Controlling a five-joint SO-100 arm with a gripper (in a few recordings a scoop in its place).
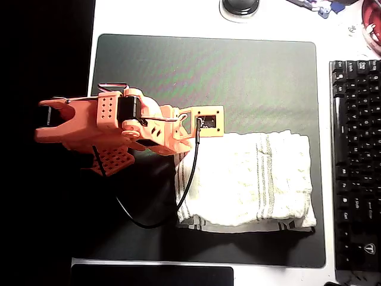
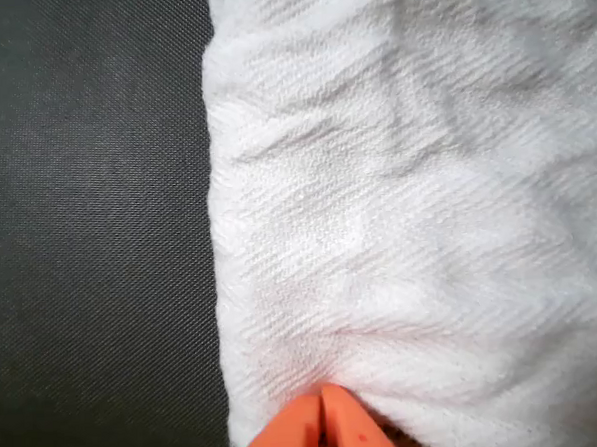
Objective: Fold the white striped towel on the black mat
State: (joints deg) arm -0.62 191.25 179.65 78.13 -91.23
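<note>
The white striped towel (image 1: pixel 247 179) lies doubled over on the right half of the black mat (image 1: pixel 208 65), with grey stripe bands running across it and a striped hem showing along its near edge. My orange gripper (image 1: pixel 180 146) reaches in from the left to the towel's upper left corner. In the wrist view the two orange fingertips (image 2: pixel 323 407) are pressed together on the towel (image 2: pixel 408 208) close to its edge, and the cloth puckers toward them. The mat (image 2: pixel 89 234) shows dark beside the towel edge.
A black keyboard (image 1: pixel 357 167) lies off the mat's right edge. A glossy black strip (image 1: pixel 152 276) sits below the mat. A round dark object (image 1: pixel 240 6) and a red item (image 1: pixel 374 30) are at the top. My black cable (image 1: pixel 178 202) loops over the mat.
</note>
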